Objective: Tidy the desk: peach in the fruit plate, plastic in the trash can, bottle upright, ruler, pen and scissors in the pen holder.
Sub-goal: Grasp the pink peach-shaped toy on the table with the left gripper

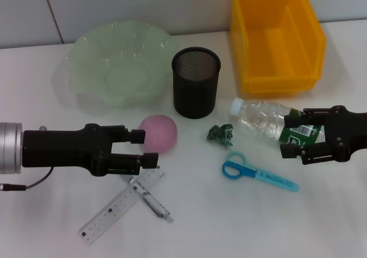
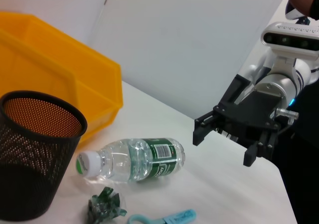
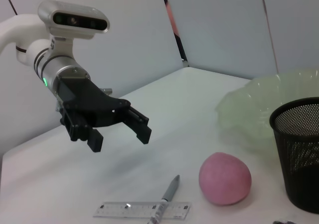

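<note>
Nothing is sorted yet: the open left gripper (image 1: 144, 148) hovers beside the peach (image 1: 159, 133) mid-desk, likely the first pick for the plate (image 1: 86, 46), needing a short reach forward, while the open right gripper (image 1: 292, 136) hovers above the lying bottle (image 1: 264, 119).

The peach (image 1: 159, 133) is pink, plain. At its 11 o'clock the plate (image 1: 86, 46) is pale translucent green. At 1 o'clock the holder (image 1: 196, 82) is black mesh. The bin (image 1: 312, 34) is orange-yellow. The bottle (image 1: 269, 120) is clear with a white cap and a green label. The plastic (image 1: 220, 134) is dark green. The scissors (image 1: 258, 172) are light blue. The ruler (image 1: 117, 207) is clear with dark marks; the pen (image 1: 152, 201) is grey. Both grippers, left (image 1: 150, 148) and right (image 1: 291, 135), are black.
</note>
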